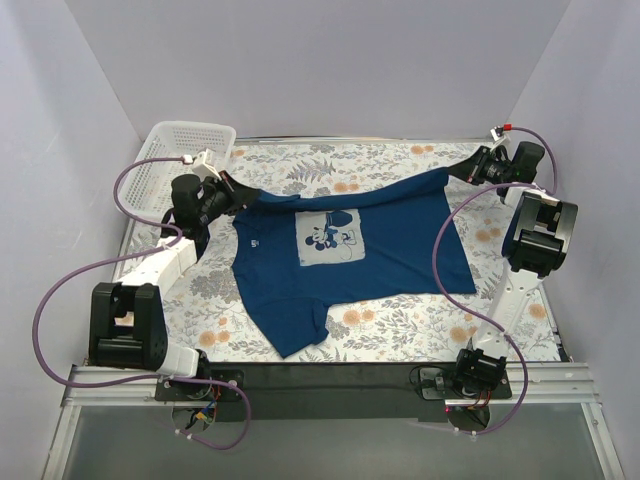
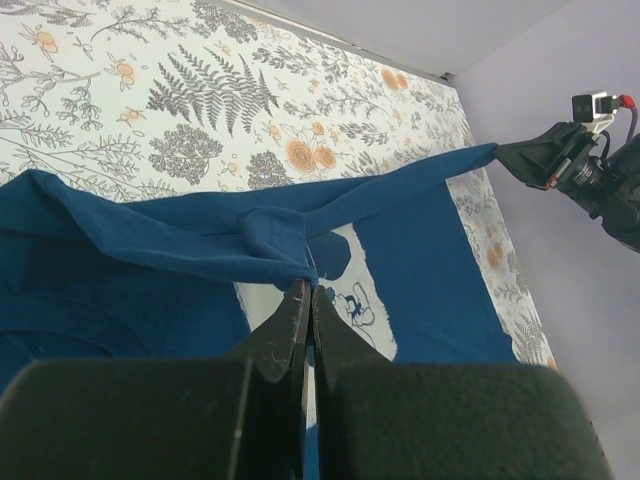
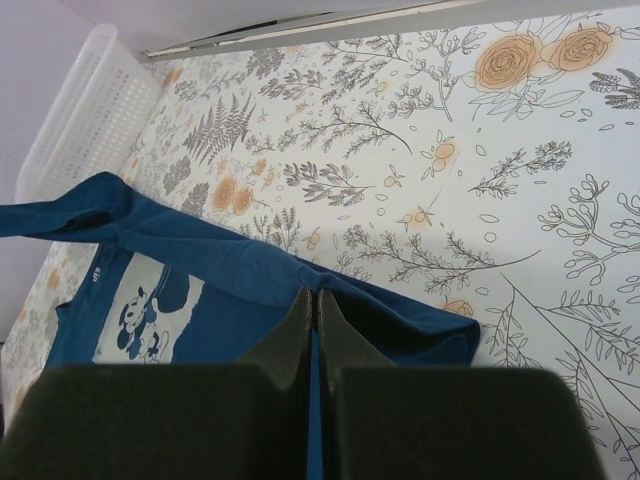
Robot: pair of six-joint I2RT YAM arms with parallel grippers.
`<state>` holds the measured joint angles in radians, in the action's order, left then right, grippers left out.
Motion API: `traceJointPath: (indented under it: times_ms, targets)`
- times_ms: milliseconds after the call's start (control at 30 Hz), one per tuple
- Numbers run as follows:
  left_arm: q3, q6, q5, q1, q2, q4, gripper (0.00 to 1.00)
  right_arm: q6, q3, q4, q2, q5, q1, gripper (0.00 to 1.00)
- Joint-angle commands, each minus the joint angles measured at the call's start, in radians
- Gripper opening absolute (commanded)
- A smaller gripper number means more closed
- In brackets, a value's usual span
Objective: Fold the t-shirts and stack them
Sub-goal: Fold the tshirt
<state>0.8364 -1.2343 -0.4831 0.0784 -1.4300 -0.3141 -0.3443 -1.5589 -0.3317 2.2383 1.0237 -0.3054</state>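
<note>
One dark navy t-shirt (image 1: 400,240) with a light grey cartoon print (image 1: 332,238) lies on the floral table. Its far edge is lifted and stretched between both grippers. My left gripper (image 1: 238,190) is shut on the far left corner of the shirt; in the left wrist view (image 2: 308,286) its jaws pinch the blue cloth (image 2: 180,240). My right gripper (image 1: 462,166) is shut on the far right corner; in the right wrist view (image 3: 316,294) the cloth (image 3: 240,270) is clamped between the closed fingers. The near part of the shirt rests on the table.
A white plastic mesh basket (image 1: 175,160) stands at the far left corner, just behind my left arm; it also shows in the right wrist view (image 3: 85,110). The floral tablecloth (image 1: 400,320) covers the table. White walls enclose three sides.
</note>
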Motion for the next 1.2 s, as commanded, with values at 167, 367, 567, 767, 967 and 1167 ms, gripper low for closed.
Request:
traceJointPath:
  times_ms: [167,367,567,767,967,1167]
  targets:
    - [-0.023,0.006,-0.003,0.009,0.068,0.012,0.00,0.034,0.008,0.022,-0.020,0.003,-0.006,0.01]
    - [-0.033,0.006,0.009,0.011,0.071,0.018,0.00,0.047,0.030,0.026,-0.040,0.006,-0.012,0.01]
    - [-0.034,0.006,0.006,0.012,0.062,0.024,0.00,0.057,0.043,0.036,-0.049,0.007,-0.017,0.01]
    - [-0.037,0.002,-0.031,0.020,0.049,0.053,0.00,0.079,0.072,0.057,-0.058,0.001,-0.024,0.07]
    - [-0.063,0.015,-0.068,0.024,0.115,0.125,0.28,0.148,0.204,0.088,-0.175,-0.033,-0.063,0.42]
    - [-0.051,0.058,-0.045,0.024,0.262,0.187,0.48,0.258,0.301,0.181,-0.307,-0.060,-0.093,0.56]
